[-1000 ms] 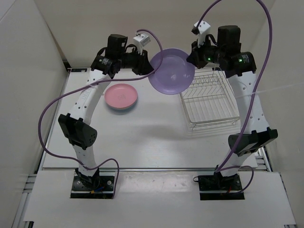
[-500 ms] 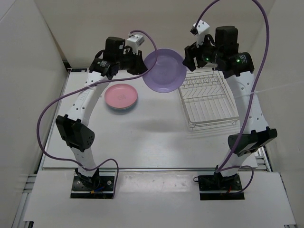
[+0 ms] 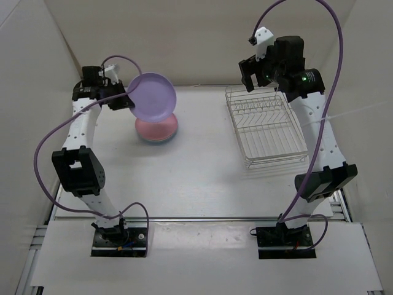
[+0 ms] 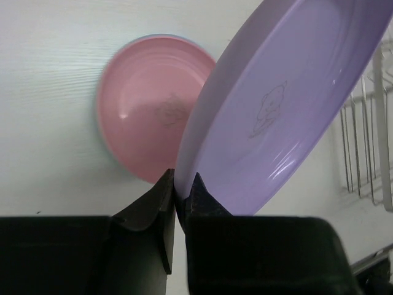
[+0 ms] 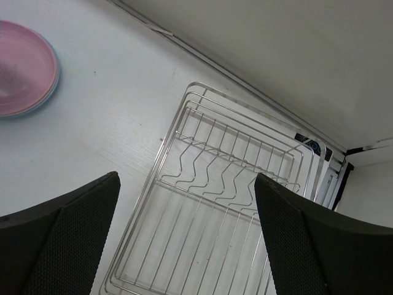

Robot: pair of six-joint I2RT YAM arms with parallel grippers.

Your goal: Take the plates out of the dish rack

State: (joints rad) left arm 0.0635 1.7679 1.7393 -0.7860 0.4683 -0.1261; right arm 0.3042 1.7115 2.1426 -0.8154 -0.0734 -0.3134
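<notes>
The table (image 3: 202, 178) carries everything. The dish rack (image 3: 267, 132) sits toward its far right corner, and both the overhead and the right wrist views show only bare wire there, with no plate standing in it, so emptying the rack looks finished. Toward the table's far left lies a stack topped by the pink plate (image 3: 158, 131), with the rim of the light blue plate (image 5: 55, 80) showing just under it. The cream-white plate cannot be seen; it may lie lower in that stack, but the views do not settle that. The purple plate (image 3: 153, 98) is in the air, steeply tilted, just above the stack and partly covering it from overhead. The left gripper (image 4: 178, 184) has its jaws pinched tight on that plate's rim. The right gripper (image 3: 250, 72) hangs above the rack's far end with its jaws spread wide, holding nothing. By my reading only the last step remains: lowering the purple plate flat onto the pink one and letting go.
</notes>
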